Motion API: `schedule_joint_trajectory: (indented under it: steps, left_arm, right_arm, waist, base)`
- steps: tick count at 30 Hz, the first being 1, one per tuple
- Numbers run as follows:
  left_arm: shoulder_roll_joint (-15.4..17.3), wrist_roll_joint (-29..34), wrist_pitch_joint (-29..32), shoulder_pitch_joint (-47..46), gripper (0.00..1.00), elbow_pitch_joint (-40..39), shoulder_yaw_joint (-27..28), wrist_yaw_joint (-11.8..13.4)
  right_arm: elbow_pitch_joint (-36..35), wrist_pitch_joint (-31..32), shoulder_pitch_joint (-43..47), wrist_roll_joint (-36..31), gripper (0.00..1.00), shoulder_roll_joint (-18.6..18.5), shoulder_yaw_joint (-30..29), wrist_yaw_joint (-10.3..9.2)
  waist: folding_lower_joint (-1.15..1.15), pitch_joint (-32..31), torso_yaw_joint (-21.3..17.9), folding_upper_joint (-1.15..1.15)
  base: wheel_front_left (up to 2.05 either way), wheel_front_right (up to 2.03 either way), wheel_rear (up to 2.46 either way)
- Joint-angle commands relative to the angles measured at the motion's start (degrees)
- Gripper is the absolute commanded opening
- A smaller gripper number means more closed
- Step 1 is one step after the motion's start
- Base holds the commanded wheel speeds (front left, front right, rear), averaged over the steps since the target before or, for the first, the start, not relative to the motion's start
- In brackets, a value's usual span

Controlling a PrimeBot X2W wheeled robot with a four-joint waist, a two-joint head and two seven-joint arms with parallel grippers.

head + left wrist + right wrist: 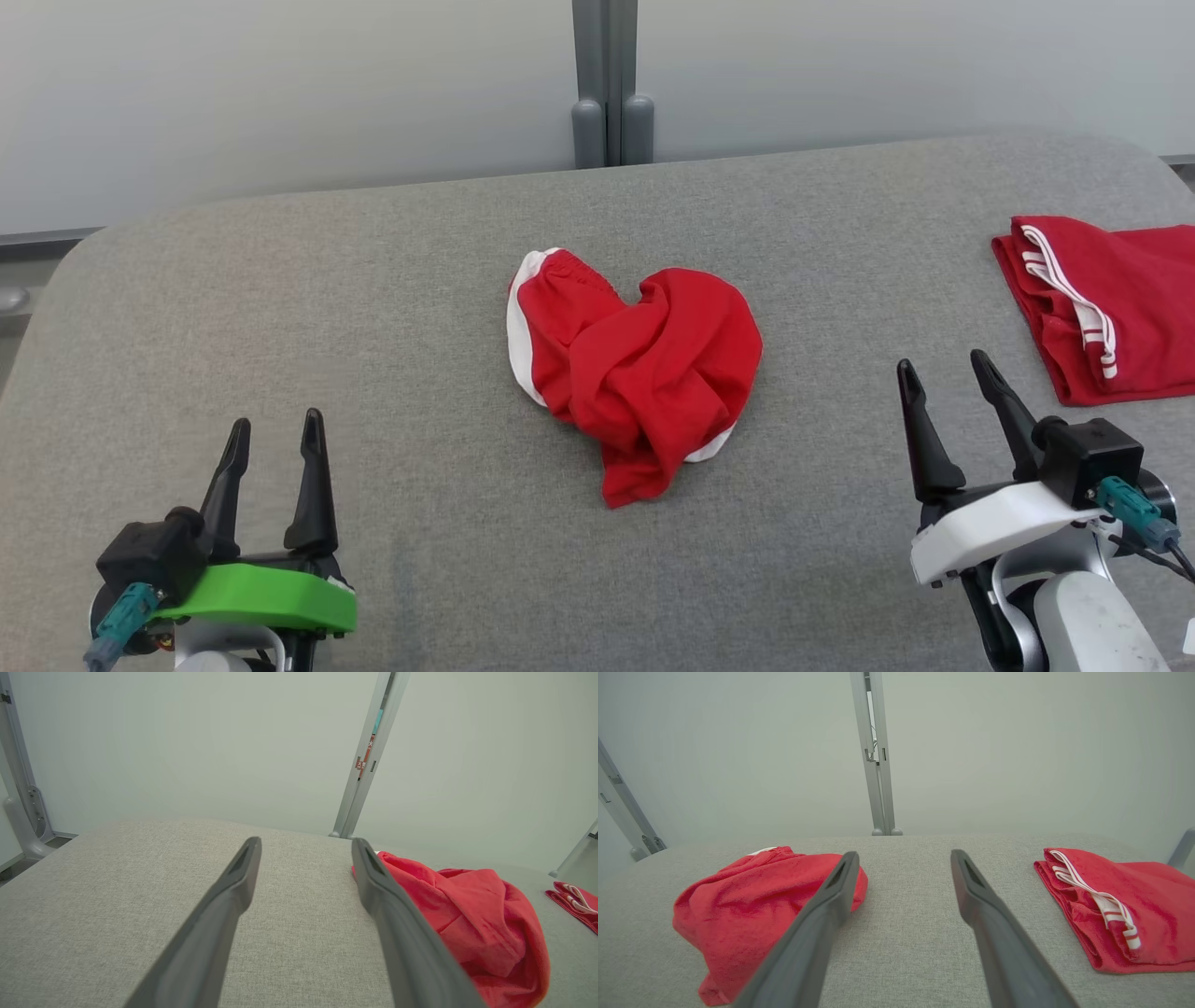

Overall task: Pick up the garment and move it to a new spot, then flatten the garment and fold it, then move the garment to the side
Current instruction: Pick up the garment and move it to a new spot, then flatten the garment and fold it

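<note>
We see a grey padded tabletop (373, 308) across most of the head view, with pale wall panels behind and a grey post (611, 84) at their seam. The garment (639, 364), red shorts with white trim, lies crumpled at the middle of the tabletop, well apart from both grippers. We judge it is bunched like that because none of the task is done: no pick-up, no flattening, no fold. A folded garment (1111, 308), red with white stripes, lies flat at the right edge. We take it for a finished piece parked at the side, out of the working area.

The left gripper (277, 422), green-cased, sits at lower left. The right gripper (941, 362), white-cased, sits at lower right, near the folded garment but not touching it. Both sets of jaws stand wide and hold nothing, fingers pointing toward the far edge. To us this reads as a ready pose flanking the garment, so either arm can reach in.

View differences:
- **Head view:** gives the layout from above, the garment's outline and the elastic waistband at its upper left.
- **Left wrist view:** looks low across the cloth and shows the garment's bulk rising beside one finger, plus a sliver of the folded garment at far right.
- **Right wrist view:** puts the garment on its left and the folded garment on its right. It shows the stacked layers at the fold, which the head view flattens.
</note>
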Motion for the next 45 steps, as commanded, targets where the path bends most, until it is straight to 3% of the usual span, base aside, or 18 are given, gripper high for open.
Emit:
schedule_joint_trajectory:
  steps: [1, 20, 31, 37, 45]
  left_arm:
    - [-0.18, 0.52, 0.01, 0.77, 1.0, 0.29, 0.7, -0.35]
    - [-2.81, 3.86, 0.0, 0.81, 1.0, 1.22, 3.1, -1.95]
    - [-1.94, 4.04, 0.3, -3.1, 1.0, 3.89, 2.11, -2.4]
    - [0.06, 1.77, 8.39, -12.07, 1.0, 9.37, -1.28, -2.52]
    - [1.06, -2.69, 20.46, -26.72, 1.0, 20.67, -3.13, -2.6]
  right_arm:
    - [0.33, -0.31, 0.93, 0.47, 1.0, -0.04, -0.02, -0.1]
    - [1.43, -0.88, -0.23, 1.14, 1.0, 0.27, 0.63, -0.09]
    - [0.85, -0.77, -0.5, 0.83, 1.0, 0.32, 0.88, -0.1]
    - [0.62, -0.47, -1.81, 0.73, 1.0, 0.47, 2.11, -0.1]
    - [1.68, -1.63, -5.23, 1.4, 1.0, 1.05, 4.76, -0.1]
  waist:
    - [0.0, -0.51, 0.5, 0.0]
    - [0.0, 0.14, 0.03, 0.0]
    - [0.0, 1.74, -0.31, 0.0]
    - [0.0, 4.33, -2.45, 0.0]
    - [0.0, 9.17, -8.39, 0.0]
  base:
    - [0.0, 0.0, 0.0]
    - [0.0, 0.0, 0.0]
    - [0.0, 0.0, 0.0]
    - [0.0, 0.0, 0.0]
    - [0.0, 0.0, 0.0]
